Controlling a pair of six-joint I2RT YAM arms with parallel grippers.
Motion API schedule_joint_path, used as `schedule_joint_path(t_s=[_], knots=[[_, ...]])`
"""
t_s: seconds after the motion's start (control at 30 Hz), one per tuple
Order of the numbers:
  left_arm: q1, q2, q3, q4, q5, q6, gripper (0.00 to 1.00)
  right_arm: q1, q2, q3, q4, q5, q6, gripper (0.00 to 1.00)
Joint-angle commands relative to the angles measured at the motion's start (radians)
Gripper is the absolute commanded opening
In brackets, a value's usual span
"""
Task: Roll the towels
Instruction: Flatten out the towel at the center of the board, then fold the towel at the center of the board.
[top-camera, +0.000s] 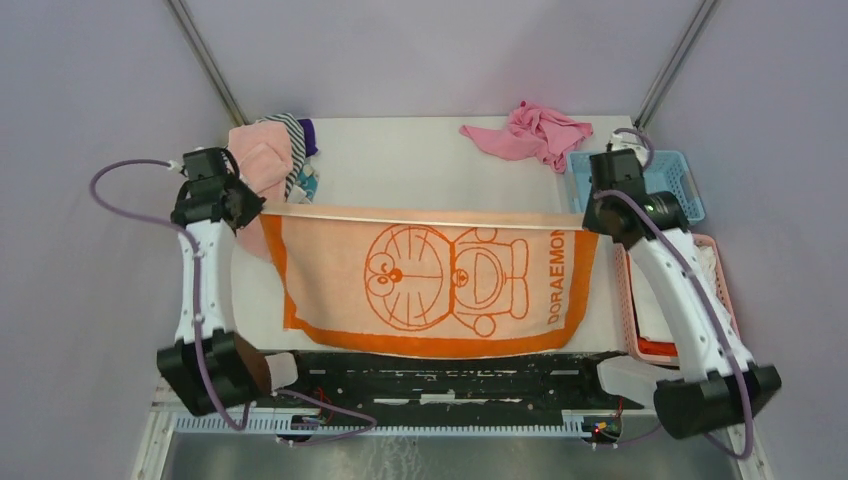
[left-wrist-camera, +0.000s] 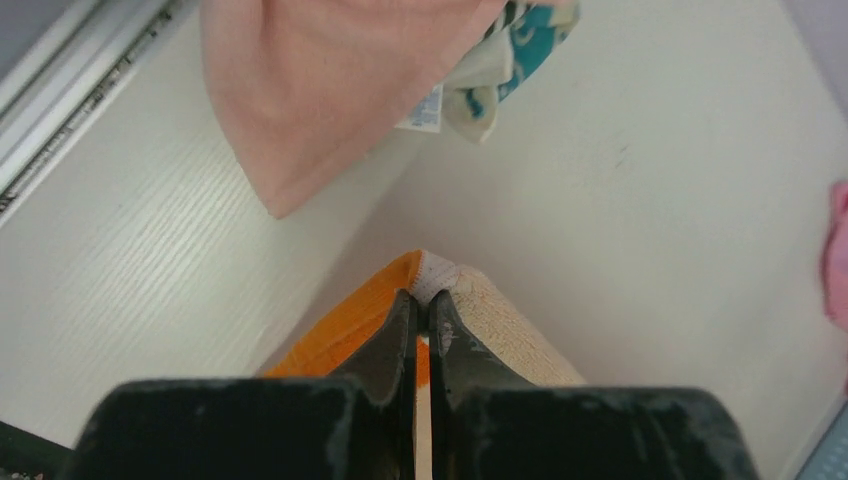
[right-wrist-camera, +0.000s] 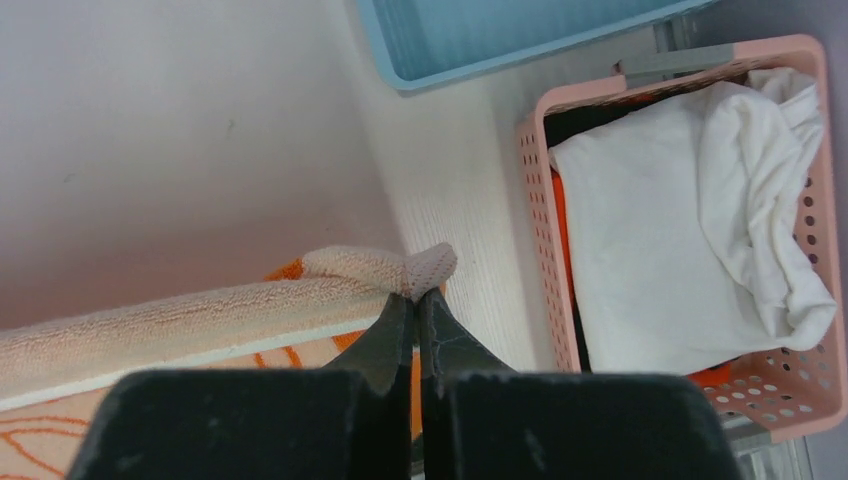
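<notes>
The orange Doraemon towel (top-camera: 430, 275) stretches taut, its long axis left to right over the worktop (top-camera: 400, 160), its lettering at the right end. The left pincer (left-wrist-camera: 428, 300) clamps its far-left corner, the right pincer (right-wrist-camera: 416, 298) its far-right corner.

Blue basket (top-camera: 685, 182) at back right of white table (top-camera: 400, 160). Just nearer: pink basket (right-wrist-camera: 537, 220), white cloth (right-wrist-camera: 660, 230) inside. Just left: crumpled pink cloth (top-camera: 530, 132).
</notes>
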Motion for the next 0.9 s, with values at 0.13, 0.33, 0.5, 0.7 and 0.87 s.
schedule_joint_path(t_s=[0.13,0.33,0.5,0.7,0.87], knots=[[-0.094,0.397,0.056,0.231,-0.016,0.031,0.03,-0.026,0.398,-0.024,0.396,0.139,0.003,0.0],[-0.095,0.591,0.171,0.261,-0.026,0.0,0.03,-0.051,0.577,0.081,0.447,0.082,-0.045,0.0],[-0.094,0.603,0.164,0.26,-0.018,-0.001,0.03,-0.068,0.58,0.077,0.421,0.06,-0.05,0.0],[-0.085,0.455,-0.032,0.279,-0.007,-0.024,0.03,-0.086,0.464,-0.04,0.384,0.053,-0.016,0.0],[-0.07,0.271,-0.233,0.293,-0.001,-0.083,0.03,-0.099,0.376,-0.12,0.309,0.066,0.025,0.0]])
